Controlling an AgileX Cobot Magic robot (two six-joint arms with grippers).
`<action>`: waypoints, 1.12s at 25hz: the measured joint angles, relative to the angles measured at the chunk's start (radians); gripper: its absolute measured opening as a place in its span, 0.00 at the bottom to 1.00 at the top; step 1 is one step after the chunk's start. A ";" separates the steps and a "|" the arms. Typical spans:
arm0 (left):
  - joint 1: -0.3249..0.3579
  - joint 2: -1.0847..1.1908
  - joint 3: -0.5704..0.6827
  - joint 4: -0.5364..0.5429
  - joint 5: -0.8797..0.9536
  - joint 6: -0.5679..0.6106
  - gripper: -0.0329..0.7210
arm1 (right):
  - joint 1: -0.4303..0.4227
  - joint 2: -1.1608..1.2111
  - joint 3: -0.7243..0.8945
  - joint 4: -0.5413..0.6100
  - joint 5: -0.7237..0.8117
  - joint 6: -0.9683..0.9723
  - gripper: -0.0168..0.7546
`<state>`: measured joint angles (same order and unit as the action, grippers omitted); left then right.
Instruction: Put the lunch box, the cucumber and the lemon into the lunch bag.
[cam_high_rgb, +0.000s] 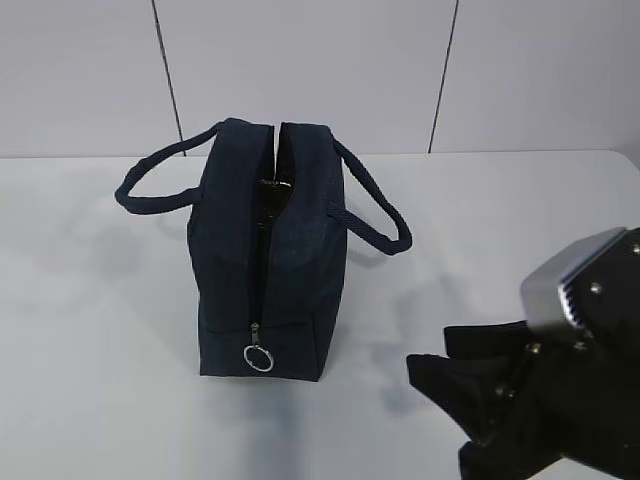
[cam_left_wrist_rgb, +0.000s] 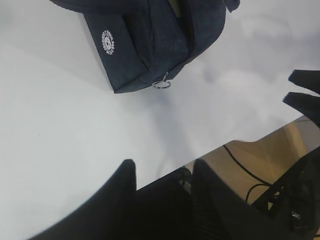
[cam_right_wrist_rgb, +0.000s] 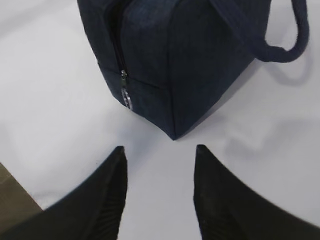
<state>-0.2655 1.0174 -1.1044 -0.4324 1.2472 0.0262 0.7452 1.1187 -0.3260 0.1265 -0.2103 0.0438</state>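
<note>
The dark navy lunch bag (cam_high_rgb: 270, 260) stands upright on the white table, its top slit parted. Its ring pull (cam_high_rgb: 259, 357) hangs low on the near end. A white round logo (cam_left_wrist_rgb: 108, 42) marks the bag (cam_left_wrist_rgb: 150, 40) in the left wrist view. My right gripper (cam_high_rgb: 430, 347) hovers open and empty to the bag's right front. In its own view it (cam_right_wrist_rgb: 160, 150) points at the bag's (cam_right_wrist_rgb: 190, 60) near corner. My left gripper (cam_left_wrist_rgb: 162, 167) is open and empty over the table's front edge, well short of the bag. The lunch box, cucumber and lemon are out of view.
The bag's two loop handles (cam_high_rgb: 150, 185) (cam_high_rgb: 378, 205) splay out to either side. The table's front edge (cam_left_wrist_rgb: 235, 142) runs under my left gripper, with wooden floor and cables (cam_left_wrist_rgb: 260, 175) below it. A panelled wall stands behind the table.
</note>
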 joint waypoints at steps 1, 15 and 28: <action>0.000 -0.003 0.000 0.000 0.002 -0.004 0.40 | 0.006 0.034 0.000 -0.058 -0.044 0.044 0.44; 0.000 -0.007 0.000 0.000 0.004 -0.037 0.40 | 0.019 0.502 -0.033 -0.424 -0.571 0.307 0.44; 0.000 -0.007 0.000 0.004 0.004 -0.038 0.40 | 0.019 0.648 -0.236 -0.424 -0.421 0.329 0.44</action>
<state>-0.2655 1.0104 -1.1044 -0.4289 1.2510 -0.0119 0.7644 1.7668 -0.5623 -0.2975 -0.6313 0.3732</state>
